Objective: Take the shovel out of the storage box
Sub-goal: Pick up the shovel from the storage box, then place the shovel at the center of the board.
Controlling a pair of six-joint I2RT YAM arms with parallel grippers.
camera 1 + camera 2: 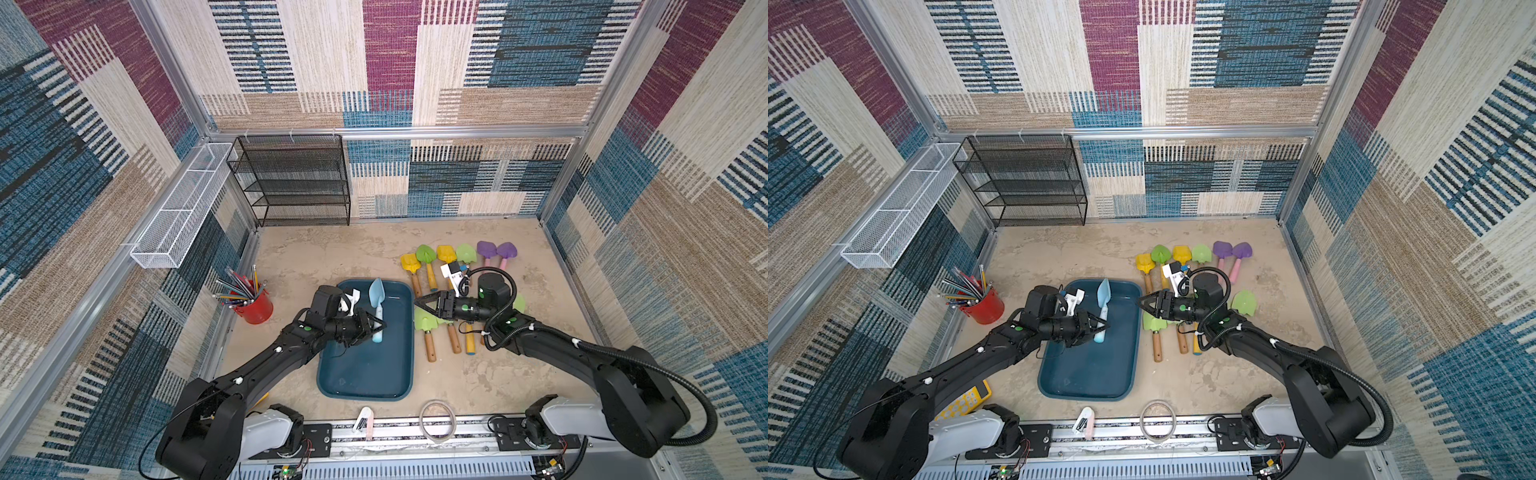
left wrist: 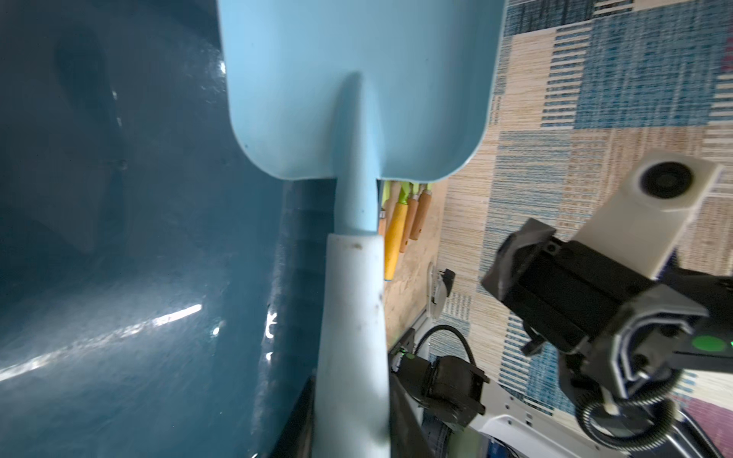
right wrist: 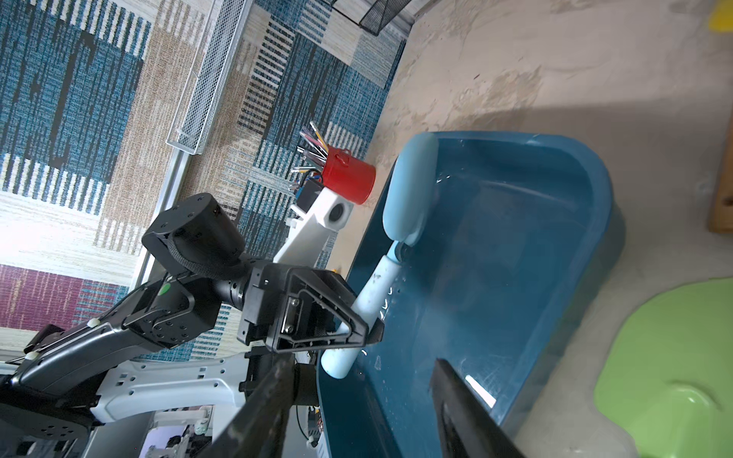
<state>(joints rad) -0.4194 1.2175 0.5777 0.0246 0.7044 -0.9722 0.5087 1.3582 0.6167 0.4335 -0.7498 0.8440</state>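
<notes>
- One blue shovel (image 1: 376, 291) tilts over the one storage box (image 1: 365, 376), its handle pinched by the left gripper (image 1: 376, 328).
- Right gripper (image 1: 419, 302): spread, empty.
- Six colored shovels (image 1: 446, 252) line the far row.

storage box (image 1: 365, 374) near half: free | right side: shovels (image 1: 430, 347) block
</notes>
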